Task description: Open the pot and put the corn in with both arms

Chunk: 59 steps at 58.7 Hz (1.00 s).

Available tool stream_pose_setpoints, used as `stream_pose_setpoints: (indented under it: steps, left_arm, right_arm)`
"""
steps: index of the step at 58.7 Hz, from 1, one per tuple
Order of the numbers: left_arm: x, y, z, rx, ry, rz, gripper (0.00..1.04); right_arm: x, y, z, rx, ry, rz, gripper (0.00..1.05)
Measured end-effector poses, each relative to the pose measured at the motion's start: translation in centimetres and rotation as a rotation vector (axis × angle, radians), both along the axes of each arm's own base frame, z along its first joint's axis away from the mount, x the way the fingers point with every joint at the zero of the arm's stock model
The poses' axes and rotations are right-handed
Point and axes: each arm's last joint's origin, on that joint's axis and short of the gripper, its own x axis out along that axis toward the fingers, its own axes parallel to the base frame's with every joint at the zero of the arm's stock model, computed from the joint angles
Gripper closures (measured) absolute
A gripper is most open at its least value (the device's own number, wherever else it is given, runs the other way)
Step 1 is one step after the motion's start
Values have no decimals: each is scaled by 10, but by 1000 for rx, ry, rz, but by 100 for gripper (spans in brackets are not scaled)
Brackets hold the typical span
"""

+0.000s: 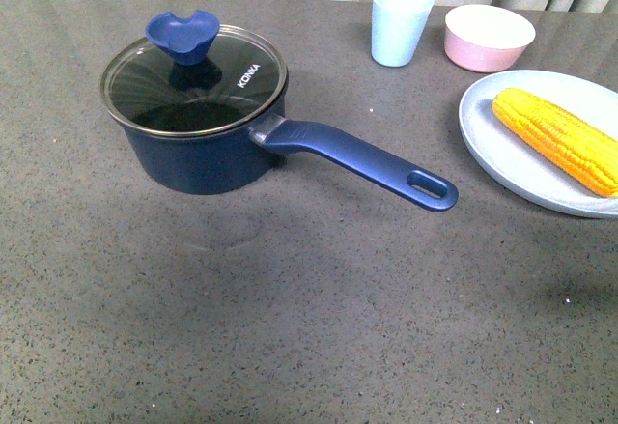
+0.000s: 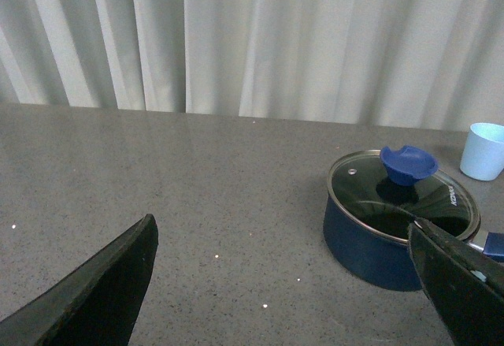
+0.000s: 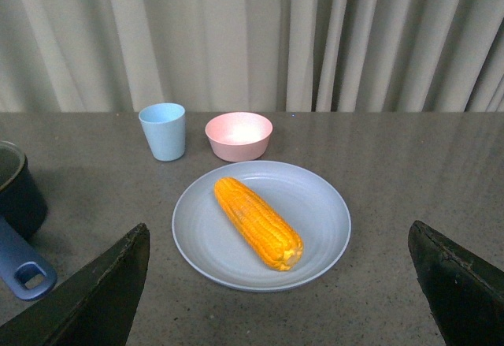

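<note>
Navy-blue pot (image 1: pixel 193 158), black inside; blue knob (image 1: pixel 182 36) on clear lid (image 1: pixel 232 91) with white lettering. Yellow-orange corn (image 1: pixel 558 139), kernels in rows. Pale grey-blue plate (image 1: pixel 502 152). Light-blue cup (image 1: pixel 401 24). Pink bowl (image 1: pixel 483 55), whitish within. Dark grey speckled table (image 1: pixel 290 327).

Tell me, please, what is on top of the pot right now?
A glass lid with a blue knob sits on the pot. Through the glass the inside looks dark; the knob hides part.

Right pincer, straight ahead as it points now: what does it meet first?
Probably the corn lying on the grey plate; the right pincer is open and lined up on it, though depth is unclear.
</note>
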Motion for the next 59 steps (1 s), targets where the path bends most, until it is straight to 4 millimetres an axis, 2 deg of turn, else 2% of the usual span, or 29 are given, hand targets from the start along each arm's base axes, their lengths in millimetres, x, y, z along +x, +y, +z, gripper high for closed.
stream_pose_setpoints:
  steps: [43,47,49,52,59]
  left_arm:
    - [0,0,0,2,2,-3,9]
    - [1,-1,-1,5,154,-87,9]
    - [6,-2,1,2,252,-122,9]
    - [15,-3,3,2,306,-147,9]
    - [42,-5,10,20,314,-160,9]
  right_arm:
    - [0,0,0,0,0,0,9]
    - [0,0,0,0,0,0,9]
    - [0,0,0,0,0,0,9]
    - [0,0,0,0,0,0,9]
    - [0,0,0,0,0,0,9]
